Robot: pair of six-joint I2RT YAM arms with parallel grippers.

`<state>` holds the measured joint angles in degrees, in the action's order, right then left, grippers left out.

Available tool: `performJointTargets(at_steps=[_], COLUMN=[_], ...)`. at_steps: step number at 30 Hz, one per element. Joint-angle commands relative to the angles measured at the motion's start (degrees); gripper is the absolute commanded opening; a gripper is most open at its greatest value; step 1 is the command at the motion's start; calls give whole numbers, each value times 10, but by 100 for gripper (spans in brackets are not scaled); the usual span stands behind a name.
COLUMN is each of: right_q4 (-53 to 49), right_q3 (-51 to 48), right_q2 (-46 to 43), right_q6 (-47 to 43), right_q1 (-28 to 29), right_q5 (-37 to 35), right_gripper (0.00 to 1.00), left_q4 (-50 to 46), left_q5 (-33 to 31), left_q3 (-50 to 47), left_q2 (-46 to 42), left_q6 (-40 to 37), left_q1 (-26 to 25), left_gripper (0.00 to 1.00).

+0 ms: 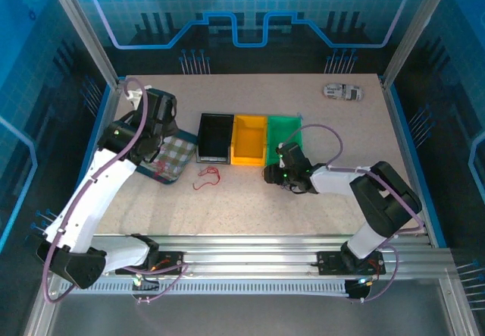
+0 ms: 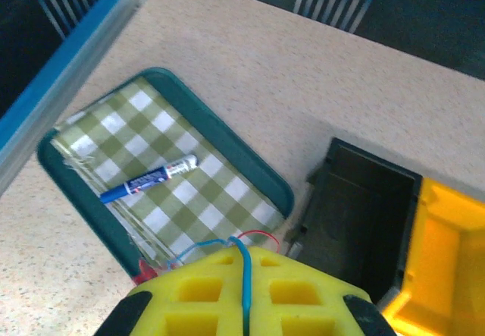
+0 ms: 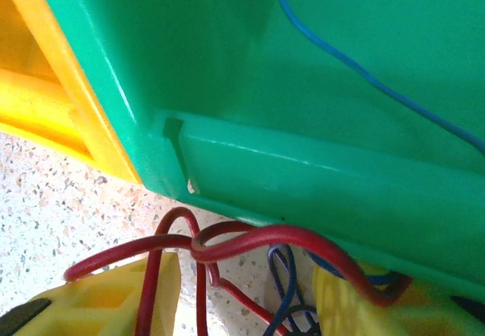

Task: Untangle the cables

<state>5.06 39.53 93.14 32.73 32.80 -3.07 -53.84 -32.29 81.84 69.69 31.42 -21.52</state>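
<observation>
My left gripper (image 2: 244, 259) is shut on a thin blue cable (image 2: 245, 283) that runs up the seam between its yellow pads (image 2: 189, 290). A red cable (image 2: 261, 234) loops just past them, above a checked tray (image 2: 250, 161). In the top view the left gripper (image 1: 154, 152) hangs over that tray. A loose red cable (image 1: 206, 177) lies on the table in front of the black bin. My right gripper (image 3: 242, 294) is half open at the green bin's front wall (image 3: 318, 177), with red cable loops (image 3: 227, 241) and a dark blue cable (image 3: 284, 290) between its fingers (image 3: 114, 298).
Black (image 1: 215, 136), yellow (image 1: 250, 140) and green (image 1: 283, 133) bins stand in a row at mid table. Another blue wire (image 3: 364, 78) lies inside the green bin. A blue marker (image 2: 148, 178) rests on the checked tray. A small white object (image 1: 342, 91) sits at the far right.
</observation>
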Motion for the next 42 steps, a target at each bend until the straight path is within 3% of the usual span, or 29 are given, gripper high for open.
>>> performJointTargets(at_steps=[1, 5, 12, 17, 22, 26, 33, 39, 42], right_q4=[-114, -98, -100, -90, -88, -80, -89, -60, -46], right_q3=[-14, 8, 71, 97, 147, 186, 229, 158, 112], right_q2=[48, 62, 96, 113, 136, 157, 175, 94, 17], right_q6=[-23, -54, -93, -106, -112, -107, -96, -104, -112], right_q1=[-20, -20, -24, -26, -34, -46, -42, -20, -2], right_q5=[-18, 12, 53, 54, 59, 67, 80, 44, 15], right_gripper=[51, 51, 51, 51, 52, 52, 52, 58, 67], left_q4=[28, 34, 47, 117, 193, 220, 285, 325, 330], left_q5=[117, 240, 275, 337, 406, 414, 395, 409, 411], left_q3=[11, 0, -44, -115, -172, -201, -260, -279, -271], left_q2=[-7, -9, 0, 1, 16, 35, 48, 40, 37], left_q6=[-65, -98, -75, -42, -58, -73, -67, -61, -68], left_q1=[-13, -16, -19, -25, -63, -91, -92, -94, -98], left_gripper=[0, 0, 0, 0, 0, 0, 0, 0, 0])
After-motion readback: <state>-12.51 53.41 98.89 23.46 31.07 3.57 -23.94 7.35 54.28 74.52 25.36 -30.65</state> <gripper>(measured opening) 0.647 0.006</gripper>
